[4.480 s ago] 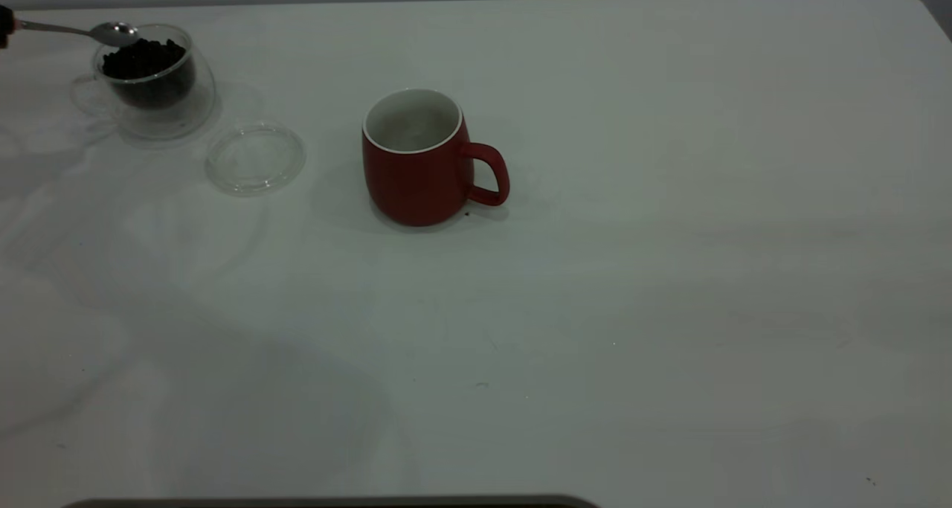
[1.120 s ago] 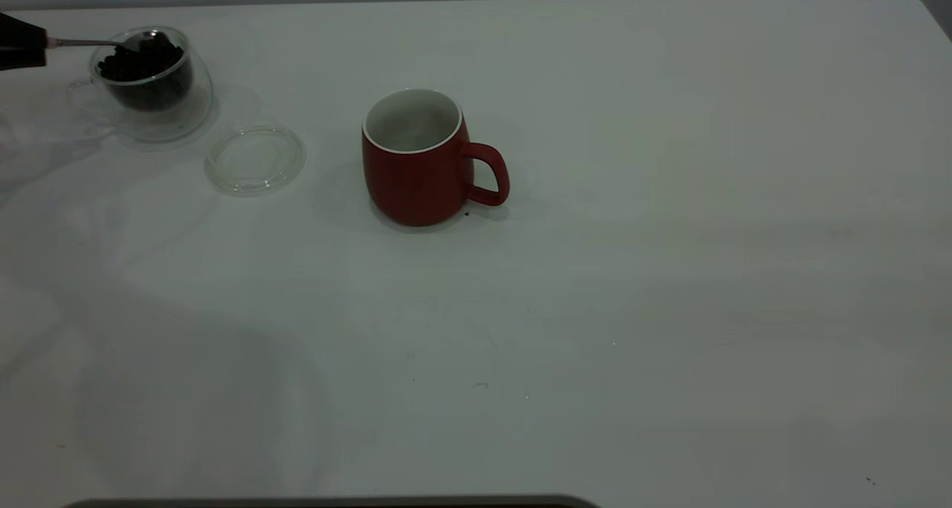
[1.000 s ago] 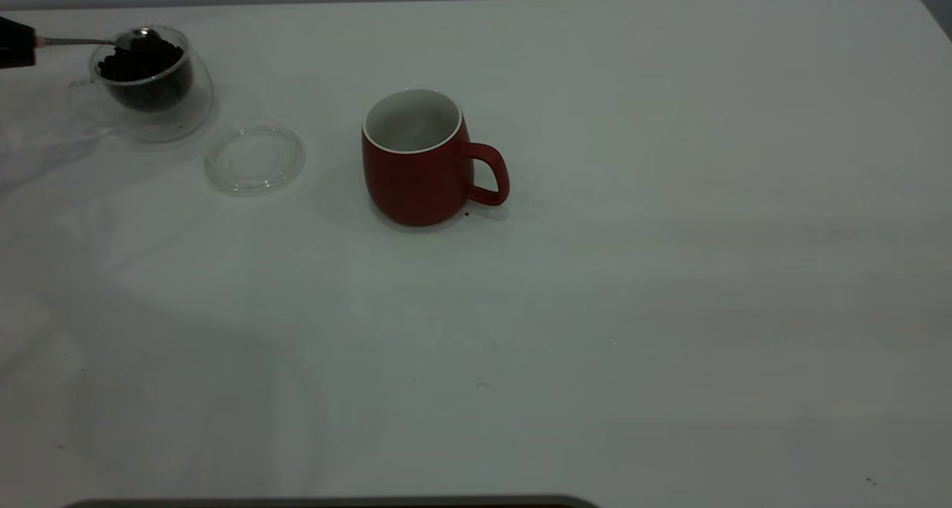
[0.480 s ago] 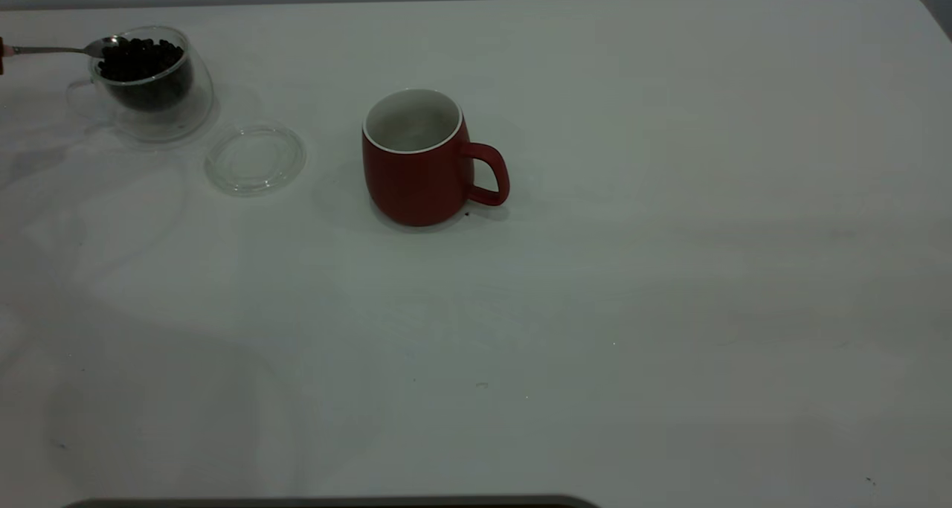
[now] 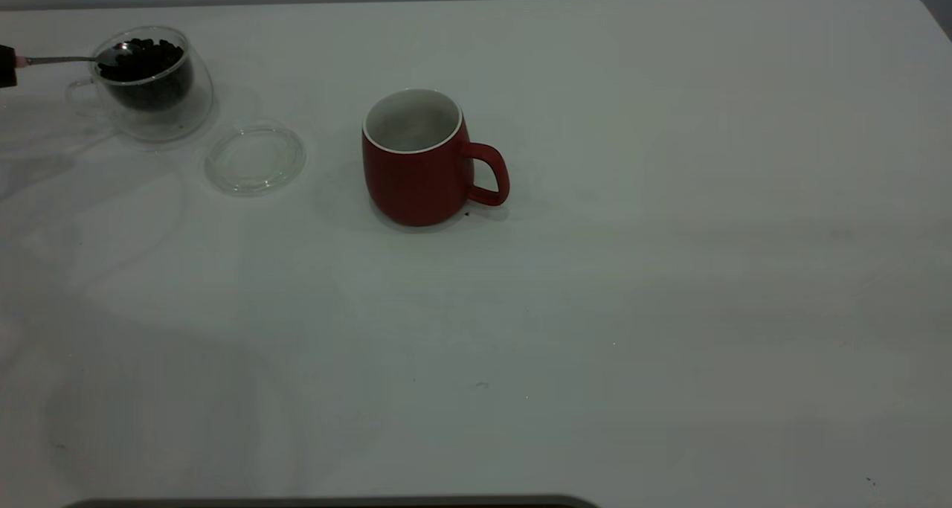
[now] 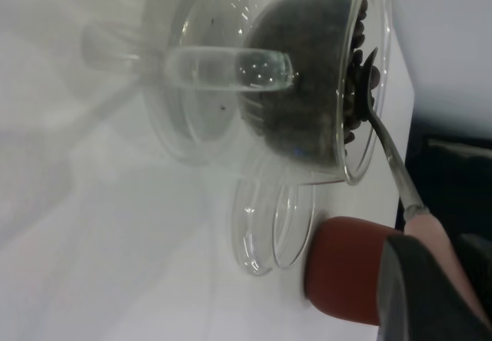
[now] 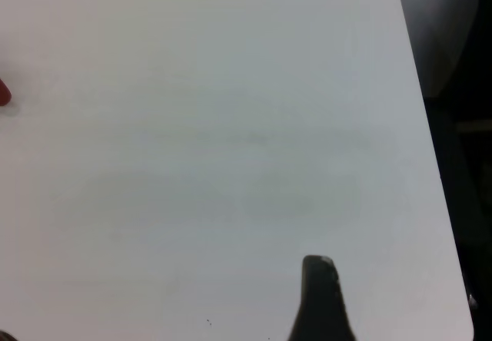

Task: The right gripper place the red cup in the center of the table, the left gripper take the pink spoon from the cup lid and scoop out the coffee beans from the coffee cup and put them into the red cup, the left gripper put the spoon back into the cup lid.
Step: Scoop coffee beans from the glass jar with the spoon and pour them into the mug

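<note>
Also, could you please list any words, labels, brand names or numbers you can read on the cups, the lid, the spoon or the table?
None: no readable text in any view.
Red cup: plain, no logo or print.
Glass cup of coffee beans: clear, no marking.
Lid: clear, unmarked.
Spoon: no engraving visible.
Table: only tiny dark specks, no writing.

Red cup [image 5: 414,172] dark red, white inside; coffee beans [image 5: 145,56] brown-black.

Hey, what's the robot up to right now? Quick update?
Left gripper holds pink spoon, bowl in coffee beans in coffee cup. Red cup centred. Cup lid between cups. Right gripper idle.
</note>
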{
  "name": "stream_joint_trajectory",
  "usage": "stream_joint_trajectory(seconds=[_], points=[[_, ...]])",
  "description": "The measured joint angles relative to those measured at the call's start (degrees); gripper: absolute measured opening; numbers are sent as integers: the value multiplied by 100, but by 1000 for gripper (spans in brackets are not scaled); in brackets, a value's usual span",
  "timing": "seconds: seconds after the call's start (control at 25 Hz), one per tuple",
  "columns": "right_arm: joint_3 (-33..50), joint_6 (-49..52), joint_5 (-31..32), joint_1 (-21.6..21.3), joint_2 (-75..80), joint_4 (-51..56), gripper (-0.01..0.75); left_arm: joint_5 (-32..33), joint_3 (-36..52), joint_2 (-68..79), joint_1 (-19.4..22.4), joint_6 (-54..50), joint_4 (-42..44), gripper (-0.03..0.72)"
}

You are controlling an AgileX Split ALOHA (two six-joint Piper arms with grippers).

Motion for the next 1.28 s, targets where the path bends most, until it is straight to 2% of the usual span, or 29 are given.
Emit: stream_joint_trajectory(seconds=[0.28,0.92,1.28], points=[[0,0,0,0,0,0,587,0,48,0,-44,13,-198,113],[0,0,0,0,0,0,587,-8,50,-307,-418,-52,-350,113],[0,0,0,0,0,0,587,1,50,-427,-1086,-163,-291,113]])
